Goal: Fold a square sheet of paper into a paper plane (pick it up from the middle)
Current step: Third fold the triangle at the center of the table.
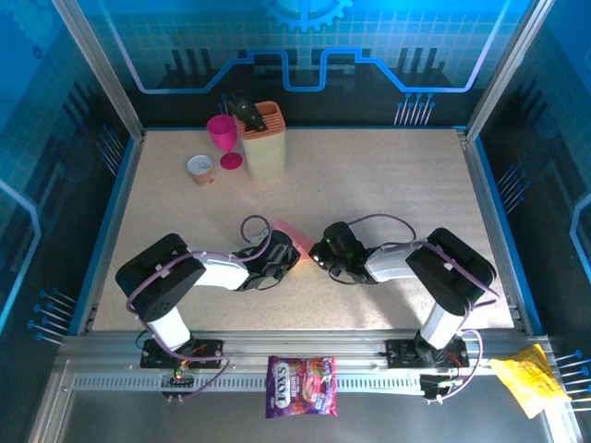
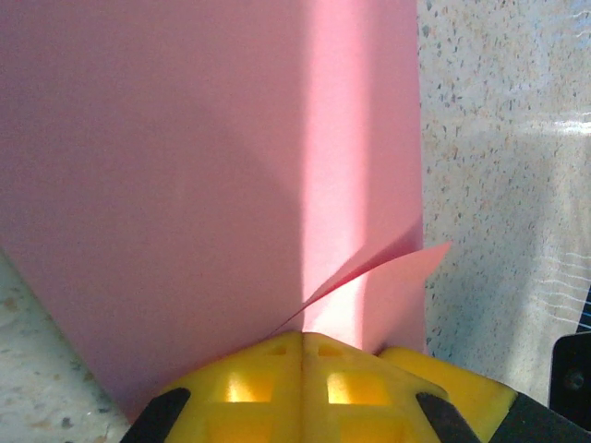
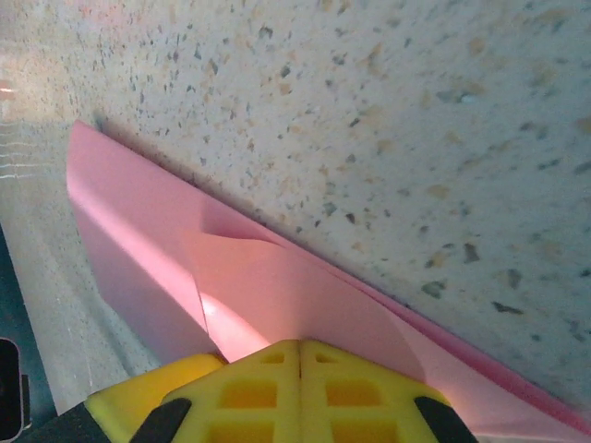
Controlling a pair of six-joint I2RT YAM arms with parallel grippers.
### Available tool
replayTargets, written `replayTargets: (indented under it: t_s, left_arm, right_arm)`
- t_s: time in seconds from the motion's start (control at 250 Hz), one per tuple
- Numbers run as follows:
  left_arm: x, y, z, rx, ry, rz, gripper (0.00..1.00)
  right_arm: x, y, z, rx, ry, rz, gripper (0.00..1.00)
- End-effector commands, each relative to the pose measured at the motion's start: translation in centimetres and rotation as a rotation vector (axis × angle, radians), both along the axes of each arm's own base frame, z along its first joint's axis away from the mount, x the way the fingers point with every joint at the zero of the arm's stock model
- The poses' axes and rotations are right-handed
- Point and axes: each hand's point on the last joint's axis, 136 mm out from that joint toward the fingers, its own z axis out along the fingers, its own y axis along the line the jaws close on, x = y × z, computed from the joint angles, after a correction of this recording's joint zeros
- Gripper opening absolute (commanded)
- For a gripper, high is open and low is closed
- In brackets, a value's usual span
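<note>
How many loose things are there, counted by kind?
Paper: 1, pink paper sheet
Cups: 2, magenta stemmed goblet, small white cup
Knife blocks: 1, beige knife block
Packets: 2, purple printed candy bag, crinkled yellow wrapper
Total: 6

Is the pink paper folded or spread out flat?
Folded. The pink paper has two layers: a top flap lifts at one corner, with another layer under it.

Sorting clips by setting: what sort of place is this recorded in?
Probably a purpose-built robot cell or demo booth: a speckled tabletop inside an aluminium frame, blue walls printed with gear and circuit graphics, plus a left arm and right arm bolted to the front rail.
</note>
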Motion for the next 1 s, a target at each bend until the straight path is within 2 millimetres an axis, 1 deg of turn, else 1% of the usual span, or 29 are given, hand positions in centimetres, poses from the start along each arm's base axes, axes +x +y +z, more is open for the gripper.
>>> replayTargets:
  t_s: [0.0,0.072,0.244,0.379,0.555,0.607,0.659,0.731,0.819,0.899,0.995]
  left_arm:
    - [-8.6,8.0,-8.7,0.328,0.360,-0.005,0.00]
    - [-8.6,8.0,-8.7,0.327,0.359,-0.005,0.00]
    - [-8.6,8.2,-8.6,0.330,0.359,-0.001,0.00]
    - [-8.7,8.4,-8.5,0.333,0.358,0.003,0.00]
    - [-8.8,8.5,-8.5,0.334,0.356,0.002,0.00]
    - [-8.8,8.5,-8.5,0.337,0.351,-0.005,0.00]
    - [-8.7,8.6,-8.4,0.345,0.345,-0.015,0.00]
    - [-8.4,8.4,-8.0,0.361,0.327,-0.048,0.00]
    - [-8.0,8.0,-7.4,0.380,0.301,-0.098,0.00]
    - [-7.6,7.6,-6.9,0.395,0.281,-0.138,0.00]
    - [-7.3,7.4,-6.5,0.410,0.267,-0.167,0.00]
  right_arm:
    - [-3.2,-6.1,-5.3,-0.198,0.155,-0.065,0.00]
    - [-3.3,-7.3,-5.2,-0.209,0.165,-0.082,0.00]
    - [-3.1,-10.1,-4.3,-0.287,0.156,-0.099,0.00]
    - [-3.4,-12.0,-4.8,-0.313,0.178,-0.124,0.00]
    - [-4.8,-13.9,-6.3,-0.316,0.223,-0.163,0.00]
    - [-5.1,-14.3,-6.4,-0.305,0.231,-0.176,0.00]
    - [-5.1,-14.5,-6.0,-0.284,0.218,-0.190,0.00]
    - [-4.7,-14.0,-4.6,-0.251,0.171,-0.167,0.00]
    - [-3.5,-12.4,-2.0,-0.218,0.103,-0.095,0.00]
    - [-2.3,-10.4,0.4,-0.185,0.046,-0.022,0.00]
    - [-1.2,-7.5,2.4,-0.153,-0.007,0.054,0.00]
